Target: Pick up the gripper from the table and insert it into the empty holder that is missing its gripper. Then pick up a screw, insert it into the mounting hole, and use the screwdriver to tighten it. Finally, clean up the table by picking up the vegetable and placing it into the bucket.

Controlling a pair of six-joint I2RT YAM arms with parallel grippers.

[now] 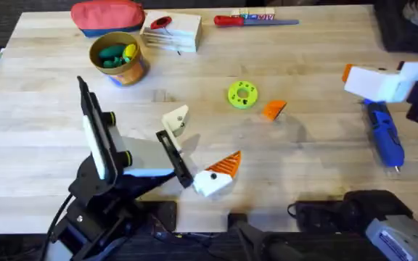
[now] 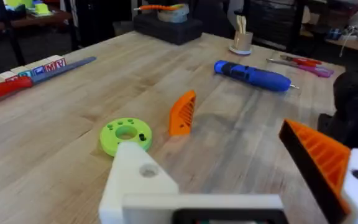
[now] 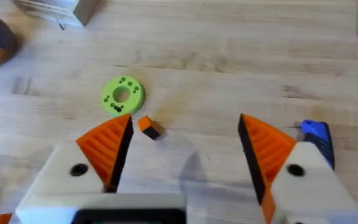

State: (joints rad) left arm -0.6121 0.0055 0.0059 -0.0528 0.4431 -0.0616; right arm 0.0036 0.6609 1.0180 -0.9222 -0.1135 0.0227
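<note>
The loose orange gripper point(image 1: 273, 109) lies on the bench point(image 1: 303, 51) just beside a green disc point(image 1: 242, 94), nothing touching it. The left claw point(image 1: 202, 148) gapes wide near the front edge, one finger a bare white holder point(image 1: 175, 120). The right claw point(image 3: 182, 146) hangs spread apart, empty, above the blue screwdriver point(image 1: 384, 134).

Pale wooden table point(image 1: 318, 58), dark floor beyond, cluttered dim shelves point(image 2: 17, 15) behind
</note>
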